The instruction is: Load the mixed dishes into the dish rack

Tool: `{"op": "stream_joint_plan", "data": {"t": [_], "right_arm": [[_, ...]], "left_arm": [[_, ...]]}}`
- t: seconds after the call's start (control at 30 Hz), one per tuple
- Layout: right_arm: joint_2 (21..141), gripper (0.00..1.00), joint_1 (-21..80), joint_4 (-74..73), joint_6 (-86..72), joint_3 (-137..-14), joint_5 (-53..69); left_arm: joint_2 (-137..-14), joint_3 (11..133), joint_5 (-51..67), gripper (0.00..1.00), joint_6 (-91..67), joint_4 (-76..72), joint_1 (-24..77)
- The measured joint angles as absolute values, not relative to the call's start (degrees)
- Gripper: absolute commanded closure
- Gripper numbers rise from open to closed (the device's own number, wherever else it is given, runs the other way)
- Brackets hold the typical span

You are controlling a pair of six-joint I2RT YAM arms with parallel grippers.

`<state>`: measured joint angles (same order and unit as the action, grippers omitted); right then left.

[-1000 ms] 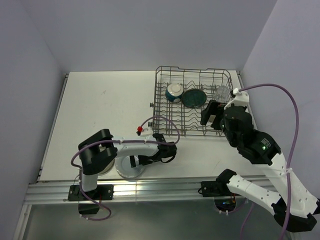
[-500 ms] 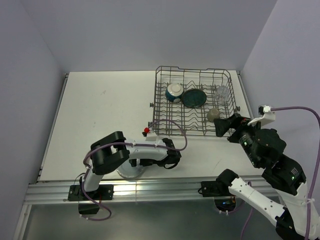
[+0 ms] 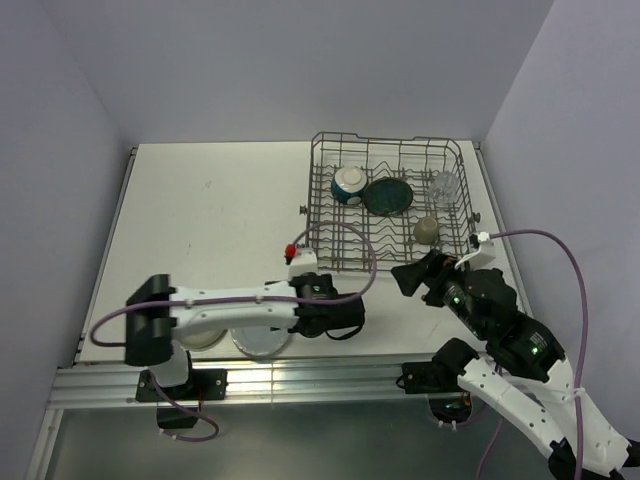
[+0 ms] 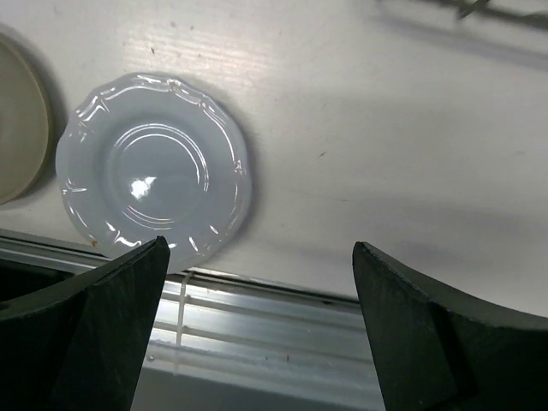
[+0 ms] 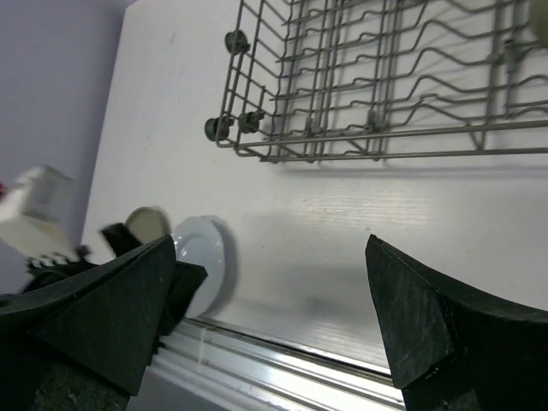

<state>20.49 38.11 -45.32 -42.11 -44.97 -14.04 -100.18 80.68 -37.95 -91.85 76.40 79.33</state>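
Note:
The dish rack (image 3: 390, 215) stands at the back right and holds the teal-outside bowl (image 3: 349, 184), the dark teal plate (image 3: 387, 196), the clear glass (image 3: 445, 184) and the grey-brown mug (image 3: 427, 230). The pale blue plate (image 3: 262, 342) and the grey-beige plate (image 3: 200, 338) lie flat at the table's front edge. My left gripper (image 3: 338, 320) is open and empty just right of the blue plate (image 4: 154, 171). My right gripper (image 3: 408, 278) is open and empty in front of the rack (image 5: 385, 77). The blue plate (image 5: 201, 257) also shows in the right wrist view.
The aluminium rail (image 3: 300, 378) runs along the table's front edge, close to both plates. Walls close in at the left, back and right. The grey-beige plate (image 4: 17, 128) sits at the left edge of the left wrist view. White tabletop (image 3: 210, 220) lies left of the rack.
My right gripper has pulled back from the rack towards the front, leaving the mug standing in it. My left arm has stretched out and its gripper has moved up.

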Motion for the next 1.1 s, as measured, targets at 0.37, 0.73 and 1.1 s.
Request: {"op": "stream_joint_plan", "data": {"t": [0.37,0.73,1.1], "right_arm": [[31.7,0.0,38.11,-31.68,-48.62,-29.1,1.37],[49.39,0.0,46.06,-3.64,-57.65,-18.63,12.12],[81.28,0.06,58.63,25.63,-66.87,-21.85,10.92]], "left_arm": [[-70.22,74.41,-45.78,0.05,-90.21,76.36,75.46],[-46.04,63.64,-49.36,0.07,-88.4,72.29,74.81],[-38.02,58.35,-48.25,0.07,-86.02,67.92,74.81]]}}
